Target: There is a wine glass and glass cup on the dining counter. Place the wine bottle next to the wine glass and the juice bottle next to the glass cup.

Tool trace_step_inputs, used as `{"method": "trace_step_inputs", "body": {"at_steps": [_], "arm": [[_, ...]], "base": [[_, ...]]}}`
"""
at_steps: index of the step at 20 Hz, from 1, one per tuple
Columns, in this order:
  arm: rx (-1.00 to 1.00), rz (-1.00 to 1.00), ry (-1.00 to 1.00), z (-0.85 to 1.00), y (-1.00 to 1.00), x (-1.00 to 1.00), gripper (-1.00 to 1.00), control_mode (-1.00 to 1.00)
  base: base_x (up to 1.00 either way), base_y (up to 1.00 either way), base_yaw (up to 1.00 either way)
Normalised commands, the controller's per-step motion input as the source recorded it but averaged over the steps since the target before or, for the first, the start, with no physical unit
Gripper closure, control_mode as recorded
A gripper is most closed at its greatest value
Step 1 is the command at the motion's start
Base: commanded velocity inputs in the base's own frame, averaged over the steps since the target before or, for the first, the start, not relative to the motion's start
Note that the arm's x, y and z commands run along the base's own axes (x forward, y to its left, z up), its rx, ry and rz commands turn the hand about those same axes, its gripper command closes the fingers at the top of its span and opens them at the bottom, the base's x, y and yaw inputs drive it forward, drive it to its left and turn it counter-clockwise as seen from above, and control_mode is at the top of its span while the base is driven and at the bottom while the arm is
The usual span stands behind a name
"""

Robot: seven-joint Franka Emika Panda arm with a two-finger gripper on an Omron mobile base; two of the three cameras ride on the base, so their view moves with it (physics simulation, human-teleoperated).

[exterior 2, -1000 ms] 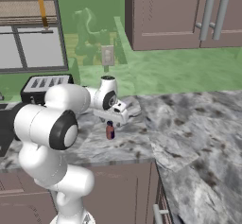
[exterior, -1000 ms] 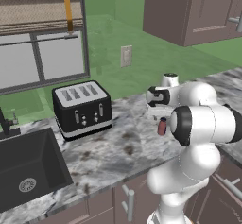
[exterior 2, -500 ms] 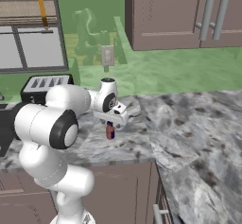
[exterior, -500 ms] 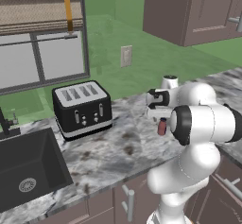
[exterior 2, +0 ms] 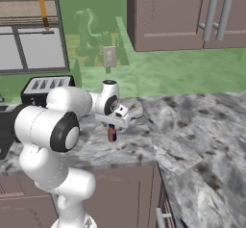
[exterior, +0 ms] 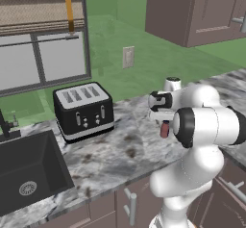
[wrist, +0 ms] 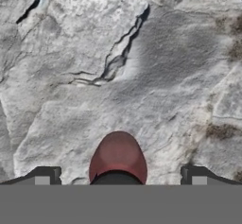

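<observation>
My claw (wrist: pixel 118 176) hangs straight above the juice bottle (wrist: pixel 117 158), jaws spread as wide as they go, one fingertip (wrist: pixel 43 176) on each side of it and well clear of its body — nothing gripped. In the hand view the reddish-pink shoulder sits centred between the tips, dark cap right at the bottom edge.

From the right base view the juice bottle (exterior 2: pixel 112 134) stands upright on the worktop directly under my claw (exterior 2: pixel 115 124); from the left base view the same bottle (exterior: pixel 165 129) peeks out just below the claw (exterior: pixel 161 118), partly hidden by my own arm.

Surface: marbled grey-and-white worktop (exterior 2: pixel 192 126) with brownish flecks, running in an L — one leg under the claw, the other going off to my right and toward the camera. Bare stone all round the bottle in the hand view, dark veins running ahead of the claw.

Room, relative to the claw:
- black four-slot toaster (exterior: pixel 83 110) well to my left, on the same worktop
- black sink (exterior: pixel 26 176) further left past the toaster
- green wall behind, with a pale wall outlet (exterior: pixel 128 57) above and left
- window with blind (exterior: pixel 41 34) far left on that wall
- brown upper cabinets (exterior 2: pixel 187 15) above and to the right, brown base cabinets (exterior 2: pixel 110 193) below the worktop edge
</observation>
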Motion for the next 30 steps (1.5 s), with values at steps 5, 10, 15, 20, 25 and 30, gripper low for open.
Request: {"method": "trace_step_inputs", "body": {"at_steps": [5, 10, 15, 20, 25, 30], "arm": [[0.00, 0.00, 0.00, -0.07, 0.00, 0.00, 1.00, -1.00], [0.00, 0.00, 0.00, -0.05, 0.00, 0.00, 1.00, -1.00], [0.00, 0.00, 0.00, 0.02, -0.01, -0.06, 1.00, -1.00], [0.00, 0.00, 0.00, 0.33, 0.00, -0.22, 1.00, -1.00], [0.00, 0.03, -0.04, 0.42, 0.00, -0.39, 1.00, -1.00], [0.00, 0.05, -0.03, 0.30, 0.02, -0.46, 1.00, -1.00]], "base": [[0.00, 0.00, 0.00], [0.00, 0.00, 0.00], [0.00, 0.00, 0.00], [0.00, 0.00, 0.00], [0.00, 0.00, 0.00], [0.00, 0.00, 0.00]]}}
